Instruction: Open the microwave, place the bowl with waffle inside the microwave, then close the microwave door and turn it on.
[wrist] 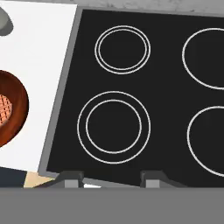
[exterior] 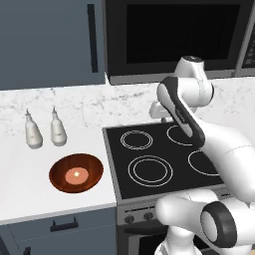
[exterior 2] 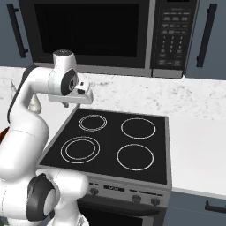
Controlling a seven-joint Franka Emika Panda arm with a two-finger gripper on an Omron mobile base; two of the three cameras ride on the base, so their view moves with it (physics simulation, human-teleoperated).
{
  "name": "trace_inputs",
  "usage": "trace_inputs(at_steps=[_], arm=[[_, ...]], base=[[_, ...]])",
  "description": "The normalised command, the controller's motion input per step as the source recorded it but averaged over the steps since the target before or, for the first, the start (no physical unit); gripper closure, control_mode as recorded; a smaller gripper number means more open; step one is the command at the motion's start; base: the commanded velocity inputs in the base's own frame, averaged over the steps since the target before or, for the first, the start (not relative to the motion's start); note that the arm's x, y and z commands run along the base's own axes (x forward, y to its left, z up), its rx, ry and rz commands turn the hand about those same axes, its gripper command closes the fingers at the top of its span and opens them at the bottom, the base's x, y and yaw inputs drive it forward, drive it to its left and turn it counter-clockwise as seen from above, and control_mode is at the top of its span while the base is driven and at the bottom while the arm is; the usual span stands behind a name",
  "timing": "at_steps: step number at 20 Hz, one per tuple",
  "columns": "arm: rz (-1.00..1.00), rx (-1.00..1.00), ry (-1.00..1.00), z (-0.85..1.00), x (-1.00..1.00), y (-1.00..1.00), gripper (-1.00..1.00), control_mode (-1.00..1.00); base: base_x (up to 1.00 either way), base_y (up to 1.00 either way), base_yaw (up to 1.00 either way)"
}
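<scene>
The black microwave hangs over the stove with its door shut; its button panel is on the right side. On the white counter left of the stove rests the reddish-brown bowl with the small round waffle in its middle. In the hand view the bowl and waffle lie at the left edge. My gripper hovers above the stovetop, pointing down, open with nothing between its fingertips. It is to the right of the bowl and well below the microwave.
The black four-ring stovetop lies under the hand. Two pale bottles stand behind the bowl. A blue-grey cabinet door sits left of the microwave. Bare white counter extends right of the stove.
</scene>
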Motion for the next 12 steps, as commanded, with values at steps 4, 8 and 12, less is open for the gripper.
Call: trace_inputs(at_steps=[4, 8, 12], arm=[[0.00, 0.00, -0.03, 0.00, 0.00, 0.00, -1.00, -1.00], [0.00, 0.01, -0.06, 0.02, -0.54, -0.09, -1.00, -1.00], [-0.08, 0.00, -0.53, 0.58, -0.89, -0.53, -1.00, -1.00]], base=[[0.00, 0.00, 0.00], [0.00, 0.00, 0.00], [0.00, 0.00, 0.00]])
